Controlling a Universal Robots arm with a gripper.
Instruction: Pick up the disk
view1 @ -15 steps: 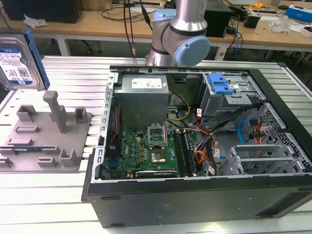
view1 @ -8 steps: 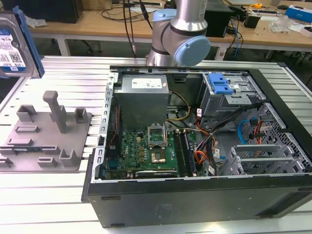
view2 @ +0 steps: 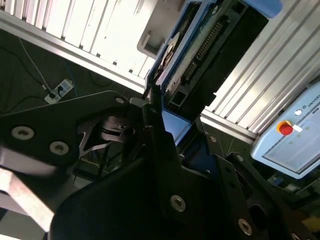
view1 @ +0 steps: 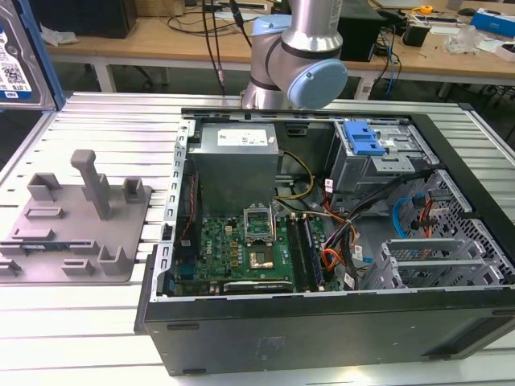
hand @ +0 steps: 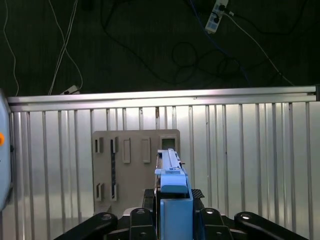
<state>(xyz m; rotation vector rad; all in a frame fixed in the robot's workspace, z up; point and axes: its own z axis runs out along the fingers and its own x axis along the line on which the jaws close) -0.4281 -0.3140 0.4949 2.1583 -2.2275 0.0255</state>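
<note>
Exterior view first: we see the disk (view1: 18,60) raised at the far left edge of that view, well above the grey slotted fixture (view1: 76,229) on the ribbed metal table (view1: 96,121), its label facing the camera. That height suggests it has been lifted clear of the fixture's posts and slots, which are shaped to stand a drive on edge. In the first wrist view the disk (hand: 172,172) runs edge-on away from the camera, blue rail uppermost, and the gripper (hand: 174,220) appears closed on its near end, dark fingers (hand: 142,217) pressed to either side; gripping the narrow end keeps the flat faces free. In the second wrist view the disk (view2: 200,55) is tilted, though the contact itself is partly hidden. The open computer case (view1: 322,265) sits apart, untouched.
</note>
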